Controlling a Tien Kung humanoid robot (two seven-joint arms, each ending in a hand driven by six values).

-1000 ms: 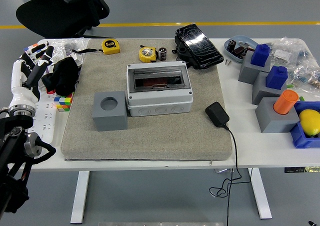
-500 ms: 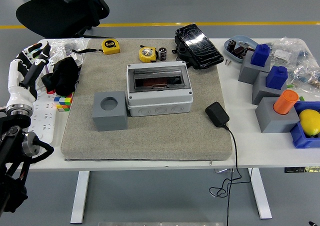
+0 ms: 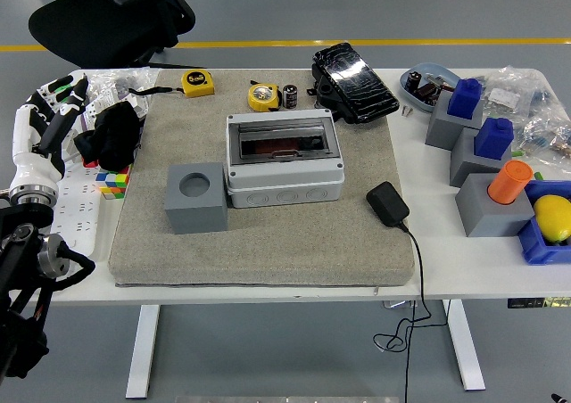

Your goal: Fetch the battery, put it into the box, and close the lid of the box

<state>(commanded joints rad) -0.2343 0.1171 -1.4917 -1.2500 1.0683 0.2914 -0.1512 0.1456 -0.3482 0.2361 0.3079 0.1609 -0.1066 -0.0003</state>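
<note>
The battery (image 3: 291,96) stands at the far edge of the grey mat (image 3: 259,234), just beside a round yellow tape (image 3: 262,95) and behind the box (image 3: 284,158). The box sits in the middle of the mat with its clear lid (image 3: 283,142) lying over the top; whether it is latched I cannot tell. A grey block (image 3: 195,198) with a round hole touches the box on its left side. A black adapter (image 3: 388,203) lies to the right of the box, its cable going over the near edge of the surface (image 3: 464,269).

The left hand (image 3: 40,131) is at the left edge of the surface, raised, white with black fingers (image 3: 61,109) pointing away and spread apart, holding nothing. It is near a black cloth (image 3: 111,135) and well apart from the battery. The right hand is not visible.

A second yellow tape (image 3: 198,83) has dark print on top, but it is too small to read
</note>
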